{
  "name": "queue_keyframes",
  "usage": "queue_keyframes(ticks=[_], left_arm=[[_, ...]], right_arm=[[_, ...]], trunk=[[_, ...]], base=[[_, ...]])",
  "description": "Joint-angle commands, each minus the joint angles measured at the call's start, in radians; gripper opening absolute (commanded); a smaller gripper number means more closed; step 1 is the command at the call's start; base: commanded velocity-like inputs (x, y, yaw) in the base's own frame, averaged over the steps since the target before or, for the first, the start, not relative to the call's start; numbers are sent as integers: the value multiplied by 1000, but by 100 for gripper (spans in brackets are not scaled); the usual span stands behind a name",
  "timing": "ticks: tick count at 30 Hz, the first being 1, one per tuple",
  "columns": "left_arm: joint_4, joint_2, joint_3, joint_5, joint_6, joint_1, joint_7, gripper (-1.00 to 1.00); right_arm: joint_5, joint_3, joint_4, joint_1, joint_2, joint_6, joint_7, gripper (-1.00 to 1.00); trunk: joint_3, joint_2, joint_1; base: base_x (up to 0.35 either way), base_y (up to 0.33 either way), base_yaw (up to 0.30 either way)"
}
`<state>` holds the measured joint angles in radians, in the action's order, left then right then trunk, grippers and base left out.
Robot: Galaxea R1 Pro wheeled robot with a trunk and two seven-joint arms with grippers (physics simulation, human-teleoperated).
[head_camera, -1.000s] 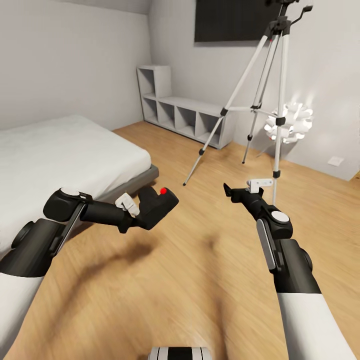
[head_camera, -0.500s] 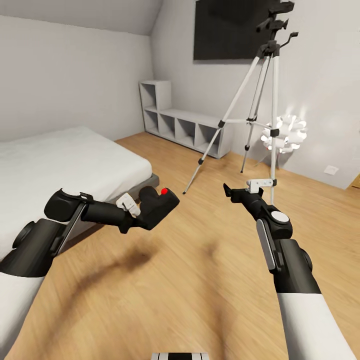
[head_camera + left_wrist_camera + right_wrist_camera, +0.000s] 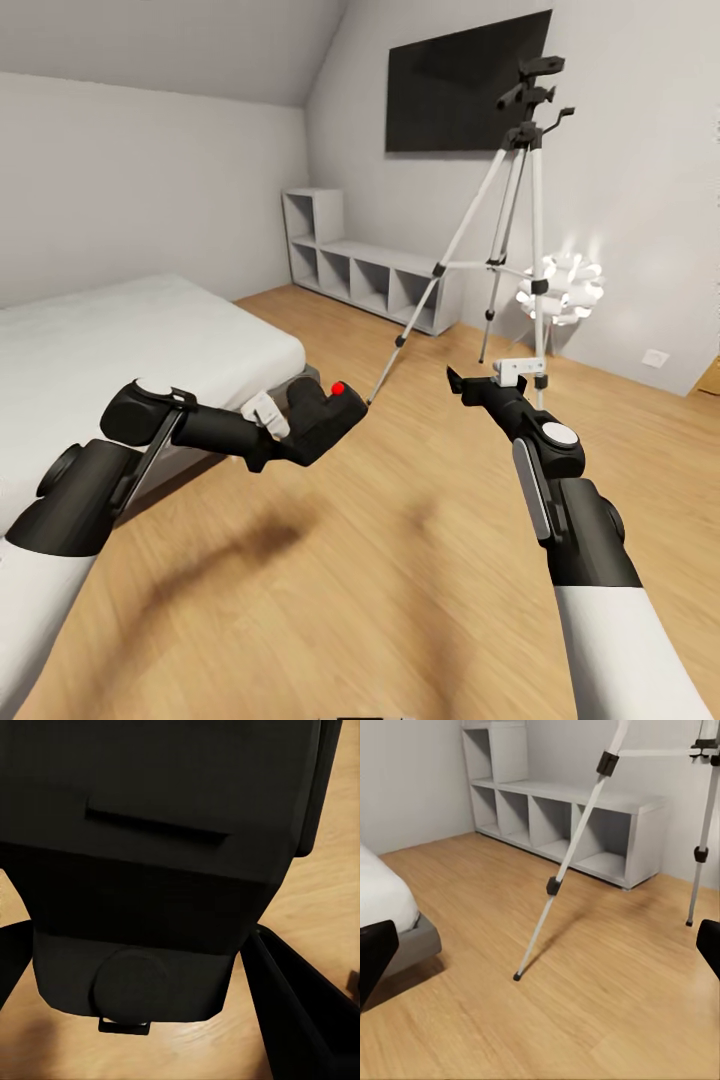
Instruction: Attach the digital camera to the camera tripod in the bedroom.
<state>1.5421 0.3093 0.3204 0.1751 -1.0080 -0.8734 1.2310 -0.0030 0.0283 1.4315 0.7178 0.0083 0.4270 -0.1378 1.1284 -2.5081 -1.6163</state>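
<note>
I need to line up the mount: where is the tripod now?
In the head view, the silver-legged camera tripod stands ahead to the right, before the black wall TV, between the grey cubby shelf and white ball lamp.

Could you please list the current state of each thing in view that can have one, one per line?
digital camera: held off the floor in the left gripper, red dot up.
camera tripod: standing, legs spread, pan head bare.
right gripper: open, holding nothing.
TV: wall-mounted, screen dark.
floor lamp: lit.
cubby shelf: compartments bare.
</note>
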Motion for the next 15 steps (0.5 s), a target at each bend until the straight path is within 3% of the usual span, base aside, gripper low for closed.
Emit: queue_keyframes(ticks=[1, 15], left_arm=[[1, 0, 2, 11, -7, -1, 10, -100], [1, 1, 3, 11, -7, -1, 10, -100]], right_arm=[[0, 3, 1, 0, 1, 6, -6, 100], [0, 2, 1, 1, 1, 6, -6, 100]], trunk=[[-3, 0, 1], [-57, 3, 7]], base=[[0, 0, 0], [0, 0, 0]])
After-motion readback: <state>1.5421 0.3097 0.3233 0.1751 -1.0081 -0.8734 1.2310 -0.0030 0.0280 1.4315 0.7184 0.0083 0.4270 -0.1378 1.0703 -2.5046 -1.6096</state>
